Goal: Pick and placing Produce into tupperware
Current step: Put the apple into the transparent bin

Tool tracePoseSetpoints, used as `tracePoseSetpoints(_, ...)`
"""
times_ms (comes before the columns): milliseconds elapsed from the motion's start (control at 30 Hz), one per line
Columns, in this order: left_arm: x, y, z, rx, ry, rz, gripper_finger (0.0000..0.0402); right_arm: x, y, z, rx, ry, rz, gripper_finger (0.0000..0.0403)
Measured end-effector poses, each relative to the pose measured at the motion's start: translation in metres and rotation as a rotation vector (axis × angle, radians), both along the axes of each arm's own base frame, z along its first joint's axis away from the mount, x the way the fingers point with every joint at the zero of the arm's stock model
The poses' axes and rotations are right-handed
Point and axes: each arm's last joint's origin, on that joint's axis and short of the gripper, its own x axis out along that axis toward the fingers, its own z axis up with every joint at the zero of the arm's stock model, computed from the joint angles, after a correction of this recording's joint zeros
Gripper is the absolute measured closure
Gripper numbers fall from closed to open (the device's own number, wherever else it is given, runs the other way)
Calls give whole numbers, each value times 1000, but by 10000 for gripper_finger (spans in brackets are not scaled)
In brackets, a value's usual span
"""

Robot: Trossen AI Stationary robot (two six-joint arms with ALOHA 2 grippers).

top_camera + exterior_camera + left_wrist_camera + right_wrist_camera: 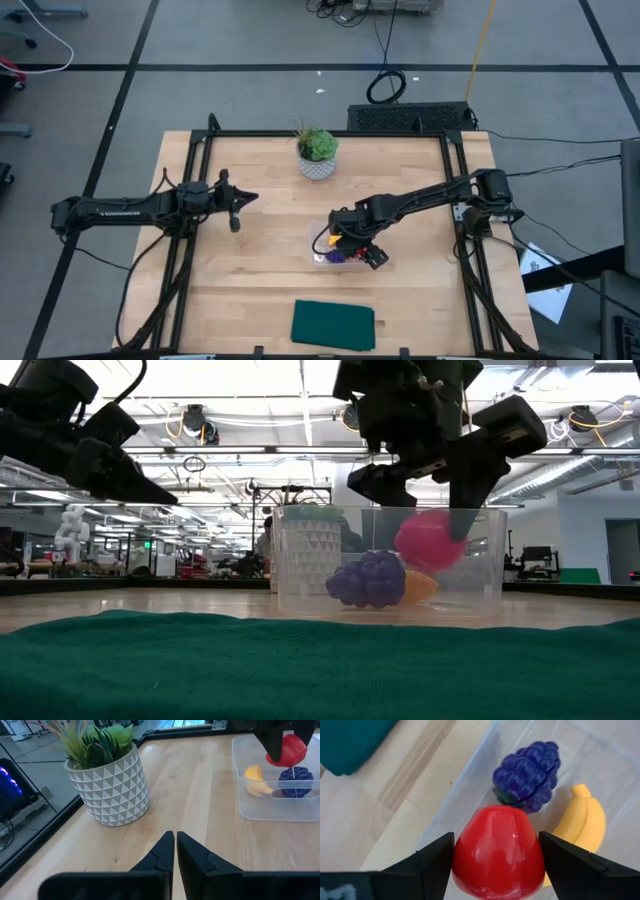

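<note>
Right gripper point(496, 857): fingers wide — clamping glossy red toy fruit point(497, 851) over clear plastic rectangular tupperware point(260, 810).
Inside: purple grape cluster point(526, 775), yellow banana point(582, 822).
Left gripper point(175, 851): closed, empty.

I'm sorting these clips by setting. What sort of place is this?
Most likely a robotics lab or workshop. The wooden table sits in a black frame on a grey floor with loose cables, and the low view shows open ceiling lights and other benches behind the clear container.

White lettering runs along the left arm point(120, 211), too small to read; no other text legible
</note>
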Motion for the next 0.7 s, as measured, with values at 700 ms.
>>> tracePoseSetpoints(700,0,0,2,2,-17,0,376,2,9,0,-26,-62,88,138)
